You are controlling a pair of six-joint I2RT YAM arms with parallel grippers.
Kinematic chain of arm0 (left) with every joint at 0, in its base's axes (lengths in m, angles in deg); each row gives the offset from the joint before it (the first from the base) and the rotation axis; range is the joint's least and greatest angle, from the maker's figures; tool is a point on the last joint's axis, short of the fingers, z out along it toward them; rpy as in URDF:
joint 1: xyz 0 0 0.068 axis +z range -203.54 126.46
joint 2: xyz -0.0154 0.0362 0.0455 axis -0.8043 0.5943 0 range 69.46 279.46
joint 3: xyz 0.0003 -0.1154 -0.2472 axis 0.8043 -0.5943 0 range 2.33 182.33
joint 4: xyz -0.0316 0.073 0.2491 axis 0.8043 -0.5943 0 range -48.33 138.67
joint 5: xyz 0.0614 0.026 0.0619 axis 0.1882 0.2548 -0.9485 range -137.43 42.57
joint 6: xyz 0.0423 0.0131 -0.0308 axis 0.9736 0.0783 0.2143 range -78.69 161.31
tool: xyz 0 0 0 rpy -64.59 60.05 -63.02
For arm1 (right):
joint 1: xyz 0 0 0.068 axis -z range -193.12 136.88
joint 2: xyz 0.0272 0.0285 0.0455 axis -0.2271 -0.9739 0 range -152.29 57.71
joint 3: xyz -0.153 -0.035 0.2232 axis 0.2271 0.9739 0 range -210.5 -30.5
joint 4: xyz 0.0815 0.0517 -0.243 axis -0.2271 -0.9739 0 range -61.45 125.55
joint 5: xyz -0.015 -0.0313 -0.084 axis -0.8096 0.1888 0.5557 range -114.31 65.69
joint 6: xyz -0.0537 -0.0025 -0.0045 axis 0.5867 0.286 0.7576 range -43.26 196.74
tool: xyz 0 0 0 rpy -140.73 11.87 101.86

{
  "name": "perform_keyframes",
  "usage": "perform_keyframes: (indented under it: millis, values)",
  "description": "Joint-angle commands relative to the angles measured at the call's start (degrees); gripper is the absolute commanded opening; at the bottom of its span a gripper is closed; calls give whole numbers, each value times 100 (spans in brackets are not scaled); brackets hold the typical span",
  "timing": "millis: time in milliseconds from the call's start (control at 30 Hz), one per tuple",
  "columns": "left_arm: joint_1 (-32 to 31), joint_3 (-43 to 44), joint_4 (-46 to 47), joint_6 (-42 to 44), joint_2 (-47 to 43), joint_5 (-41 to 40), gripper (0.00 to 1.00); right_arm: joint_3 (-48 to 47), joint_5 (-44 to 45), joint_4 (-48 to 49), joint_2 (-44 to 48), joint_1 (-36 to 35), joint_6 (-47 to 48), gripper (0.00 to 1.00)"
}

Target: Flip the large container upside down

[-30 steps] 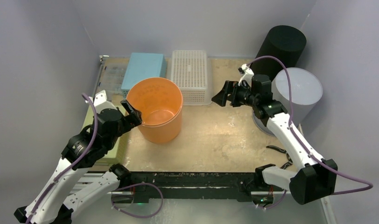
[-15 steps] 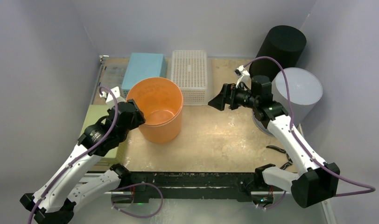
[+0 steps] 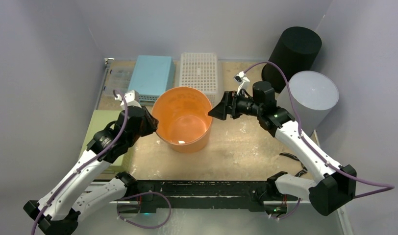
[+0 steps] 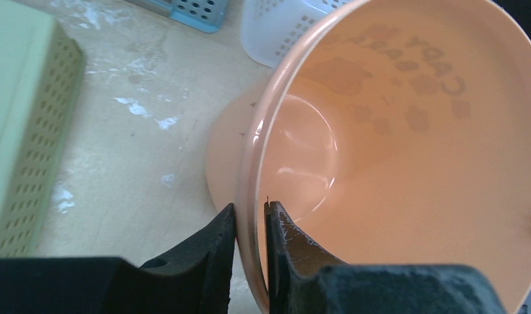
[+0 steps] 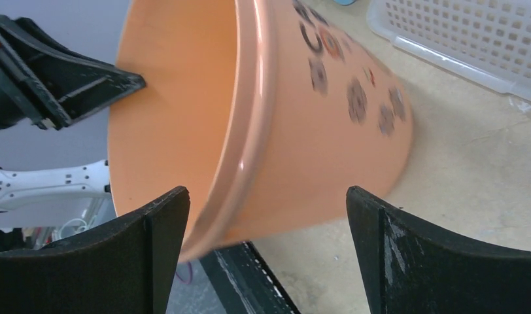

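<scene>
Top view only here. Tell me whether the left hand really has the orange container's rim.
Observer: Yes. The left wrist view shows the left hand pinching the rim of the orange container, one finger inside the wall and one outside.
Operator: Now report the right hand.
Observer: Open. In its own view the right hand has a finger on either side of the rim, not closed on it.
Operator: Give me the container's pose.
Observer: Tilted, with its mouth leaning toward the left wrist camera.

A robotics lab test cell: plain grey panels (image 3: pixel 50 39) wall in a scuffed, paint-flecked table (image 3: pixel 236 147), a white perforated basket (image 3: pixel 199 78) beyond the left gripper (image 3: pixel 150 120), purple cabling (image 3: pixel 263 62) looping behind the right gripper (image 3: pixel 214 111).
</scene>
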Motion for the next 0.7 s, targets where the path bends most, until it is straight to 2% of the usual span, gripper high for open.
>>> perform_keyframes:
  millis: [0, 267, 667]
  values:
    - [2, -138, 402, 229, 196, 709, 20, -74, 15, 532, 58, -54, -517, 91]
    - [-2, -330, 770, 88, 176, 992, 18, -72, 42, 421, 179, -67, -587, 89]
    - [-11, -634, 915, -64, 85, 1048, 18, -223, -6, 23, 187, -63, -517, 75]
